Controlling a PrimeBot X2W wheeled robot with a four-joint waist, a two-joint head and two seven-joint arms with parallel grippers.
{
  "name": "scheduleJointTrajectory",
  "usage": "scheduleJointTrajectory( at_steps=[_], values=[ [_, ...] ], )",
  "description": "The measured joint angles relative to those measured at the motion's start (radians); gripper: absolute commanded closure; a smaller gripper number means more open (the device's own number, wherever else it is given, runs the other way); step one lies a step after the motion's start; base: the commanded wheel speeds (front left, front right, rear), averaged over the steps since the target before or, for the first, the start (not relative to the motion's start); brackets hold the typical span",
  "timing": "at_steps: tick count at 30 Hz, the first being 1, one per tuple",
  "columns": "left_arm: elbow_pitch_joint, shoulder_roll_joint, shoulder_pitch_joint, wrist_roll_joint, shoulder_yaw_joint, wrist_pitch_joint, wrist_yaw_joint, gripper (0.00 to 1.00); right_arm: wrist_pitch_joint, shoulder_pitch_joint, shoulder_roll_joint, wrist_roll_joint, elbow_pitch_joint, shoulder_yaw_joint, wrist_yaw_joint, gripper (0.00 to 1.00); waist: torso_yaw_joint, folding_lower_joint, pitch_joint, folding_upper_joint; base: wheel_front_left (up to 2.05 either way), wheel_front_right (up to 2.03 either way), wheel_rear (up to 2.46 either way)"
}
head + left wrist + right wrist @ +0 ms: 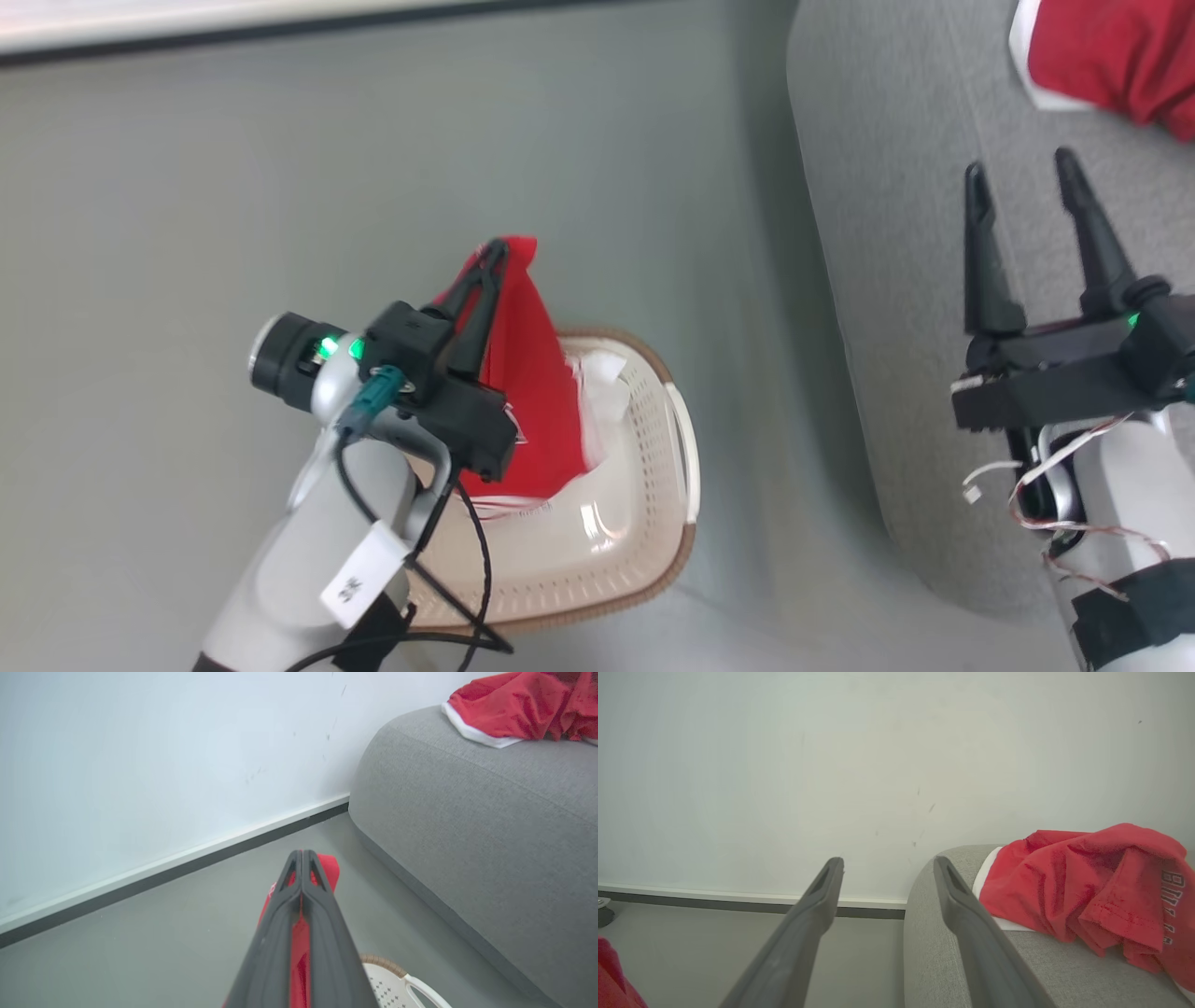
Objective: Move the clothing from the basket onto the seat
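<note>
My left gripper (pixel 495 250) is shut on a red garment (pixel 527 373) with white trim, which hangs from the fingertips down into the cream-white basket (pixel 644 541) on the floor. In the left wrist view the closed fingers (pixel 302 858) pinch the red cloth (pixel 327 870) above the basket rim (pixel 383 963). A second red garment (pixel 1111 56) with dark letters lies on the grey seat (pixel 896 233), also the red heap (pixel 1087 886) in the right wrist view. My right gripper (pixel 1022 173) hovers open over the seat (pixel 934 952), nothing between its fingers.
Grey floor (pixel 280 187) stretches between basket and seat. A white wall with a dark baseboard (pixel 187 863) runs behind. The seat's rounded end (pixel 373 788) stands close to the wall.
</note>
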Motion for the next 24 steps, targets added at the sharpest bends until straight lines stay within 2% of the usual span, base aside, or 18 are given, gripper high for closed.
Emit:
scheduleJointTrajectory(
  at_steps=[6, 12, 24],
  values=[
    [-0.099, 0.029, 0.009, 0.0, 0.021, 0.0, 0.0, 1.0, 0.0, 0.034, 0.004, -0.006, 0.025, 0.03, 0.021, 0.0, 0.023, 0.0001, -0.09, 0.0, 0.0, 0.0, 0.0],
    [-0.167, 0.023, 0.005, 0.0, 0.022, 0.0, -0.01, 1.0, 0.0, 0.067, 0.004, -0.016, 0.067, 0.069, 0.048, 0.0, 0.041, 0.0, -0.181, 0.0, 0.0, 0.0, 0.0],
    [-0.188, 0.019, -0.015, -0.007, 0.015, -0.003, -0.027, 1.0, 0.0, 0.075, 0.017, -0.032, 0.2, 0.227, 0.1, 0.0, 0.051, 0.0001, -0.363, 0.0, 0.0, 0.0, 0.0]
  ],
)
